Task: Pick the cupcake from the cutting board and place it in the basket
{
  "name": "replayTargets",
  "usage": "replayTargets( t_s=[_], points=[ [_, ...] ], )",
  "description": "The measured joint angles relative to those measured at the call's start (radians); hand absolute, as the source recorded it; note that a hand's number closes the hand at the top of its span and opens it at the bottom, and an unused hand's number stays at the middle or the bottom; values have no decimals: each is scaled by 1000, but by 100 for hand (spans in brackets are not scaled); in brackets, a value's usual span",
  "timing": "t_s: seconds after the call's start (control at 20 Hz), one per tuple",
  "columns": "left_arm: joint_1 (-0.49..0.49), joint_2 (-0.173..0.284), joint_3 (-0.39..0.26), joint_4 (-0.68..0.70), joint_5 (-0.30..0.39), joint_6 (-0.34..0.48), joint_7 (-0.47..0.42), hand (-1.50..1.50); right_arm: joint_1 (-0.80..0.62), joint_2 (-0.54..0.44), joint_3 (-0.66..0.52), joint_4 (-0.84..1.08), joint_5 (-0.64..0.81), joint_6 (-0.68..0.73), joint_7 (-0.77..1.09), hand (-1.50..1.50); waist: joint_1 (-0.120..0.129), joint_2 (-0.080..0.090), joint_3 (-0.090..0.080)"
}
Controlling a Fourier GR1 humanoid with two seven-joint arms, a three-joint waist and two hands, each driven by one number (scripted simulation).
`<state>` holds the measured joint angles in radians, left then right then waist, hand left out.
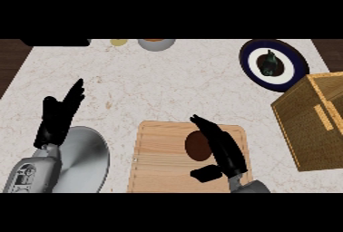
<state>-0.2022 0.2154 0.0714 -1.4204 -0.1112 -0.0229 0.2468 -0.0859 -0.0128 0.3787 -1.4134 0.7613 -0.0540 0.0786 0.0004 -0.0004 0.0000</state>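
From the head view, the cupcake (a brown round from above) sits on the cutting board, with the right hand just beside it, fingers straight and apart, thumb held off it. The basket stands right of the board on the worktop. The left hand rests left of the board, fingers straight, over a grey plate.
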Motion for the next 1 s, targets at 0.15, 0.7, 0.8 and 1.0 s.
replayTargets(
  t_s=[0.15, 0.7, 0.8, 1.0],
  points=[
    [-4, -4, 4, 9, -4, -2, -8, 0, -13, -7, 2, 66, 33, -44, -58, 150, 0, 0, 0],
    [-4, -10, 14, 8, -13, -12, -8, 0, -83, -11, 43, 97, 256, -61, 80, 150, 2, -6, -2],
    [-8, -12, 10, 10, -18, -9, -6, 0, -107, -20, 52, 110, 314, -7, 169, 150, 3, -10, -3],
    [-13, -2, 21, 16, -4, -25, -2, 0, -122, -17, 111, 108, 437, 98, 332, 150, 1, -10, -3]
  ],
)
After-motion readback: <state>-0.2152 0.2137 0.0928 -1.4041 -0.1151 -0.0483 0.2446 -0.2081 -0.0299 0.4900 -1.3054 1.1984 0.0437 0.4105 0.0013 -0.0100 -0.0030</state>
